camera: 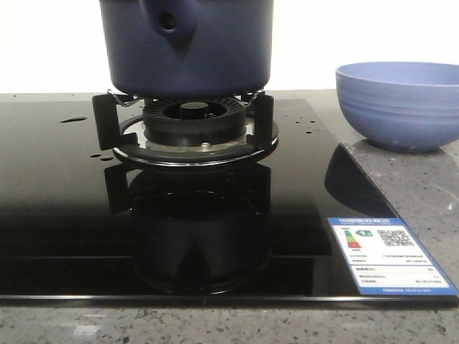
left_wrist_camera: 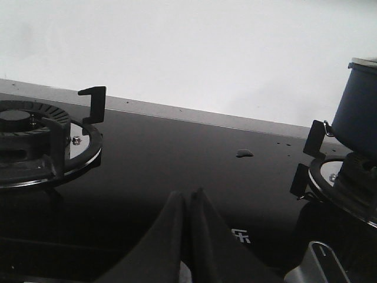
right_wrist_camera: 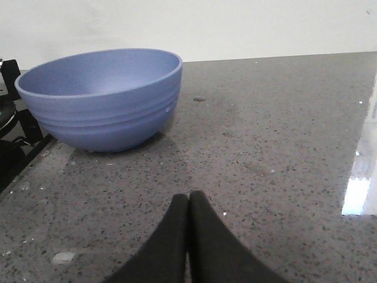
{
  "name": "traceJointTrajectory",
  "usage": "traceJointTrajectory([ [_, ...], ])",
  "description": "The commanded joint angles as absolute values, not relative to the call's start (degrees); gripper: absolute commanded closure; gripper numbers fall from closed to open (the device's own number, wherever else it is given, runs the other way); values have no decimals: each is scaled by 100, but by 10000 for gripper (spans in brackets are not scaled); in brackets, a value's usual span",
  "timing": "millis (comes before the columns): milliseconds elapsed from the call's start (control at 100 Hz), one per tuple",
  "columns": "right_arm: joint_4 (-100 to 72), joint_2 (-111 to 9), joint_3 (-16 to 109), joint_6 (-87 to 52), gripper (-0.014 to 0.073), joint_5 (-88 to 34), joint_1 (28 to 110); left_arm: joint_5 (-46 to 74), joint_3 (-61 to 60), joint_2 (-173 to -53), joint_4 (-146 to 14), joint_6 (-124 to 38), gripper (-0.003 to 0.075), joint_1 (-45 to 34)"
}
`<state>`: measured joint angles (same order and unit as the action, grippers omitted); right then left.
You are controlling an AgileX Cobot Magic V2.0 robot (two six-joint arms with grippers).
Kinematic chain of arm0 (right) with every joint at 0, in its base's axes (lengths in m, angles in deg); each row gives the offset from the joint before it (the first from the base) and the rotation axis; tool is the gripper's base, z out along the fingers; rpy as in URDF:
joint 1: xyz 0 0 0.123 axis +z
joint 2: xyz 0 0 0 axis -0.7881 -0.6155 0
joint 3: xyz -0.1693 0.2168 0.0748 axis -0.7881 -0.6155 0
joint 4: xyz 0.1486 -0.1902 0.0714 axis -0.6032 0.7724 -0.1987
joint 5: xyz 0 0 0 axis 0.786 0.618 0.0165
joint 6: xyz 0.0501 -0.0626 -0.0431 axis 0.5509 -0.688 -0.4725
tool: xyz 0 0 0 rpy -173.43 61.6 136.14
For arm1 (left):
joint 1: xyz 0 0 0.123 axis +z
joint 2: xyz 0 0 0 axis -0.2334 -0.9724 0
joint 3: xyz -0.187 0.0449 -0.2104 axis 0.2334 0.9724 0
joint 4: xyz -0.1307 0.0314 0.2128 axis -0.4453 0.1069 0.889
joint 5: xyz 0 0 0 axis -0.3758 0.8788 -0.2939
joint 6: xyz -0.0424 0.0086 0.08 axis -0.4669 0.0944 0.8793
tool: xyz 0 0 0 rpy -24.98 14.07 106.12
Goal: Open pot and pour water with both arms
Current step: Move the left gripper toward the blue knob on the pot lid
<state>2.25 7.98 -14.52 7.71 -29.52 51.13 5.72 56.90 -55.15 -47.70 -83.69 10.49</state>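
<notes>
A plain white wall [camera: 358,36] runs behind everything, evenly lit and bare. Below it lies a grey speckled stone surface [right_wrist_camera: 265,147], which carries a glossy black glass hob [camera: 57,215] set into it. The glass mirrors what stands on it, and a blue and white energy label [camera: 387,254] sticks to its near right corner. A second burner [left_wrist_camera: 35,141] with black pan supports sits at the far left of the hob. On the right, a bright patch of light [right_wrist_camera: 359,188] reflects off the stone.

Left pincer [left_wrist_camera: 188,236], right pincer [right_wrist_camera: 188,236] closed, empty.
</notes>
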Motion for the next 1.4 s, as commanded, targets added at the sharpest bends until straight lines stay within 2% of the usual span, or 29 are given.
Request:
traceJointTrajectory([
  [0,277,900,-1603,755,639,-3377,5120,117,5891,-5363,-4772,-8438,739,1055],
  [980,-46,900,-1603,755,639,-3427,5120,57,5882,-5363,-4796,-8438,739,1055],
  [1390,-2715,900,-1593,755,639,-3813,5120,-93,5882,-5363,-7269,-8438,739,1055],
])
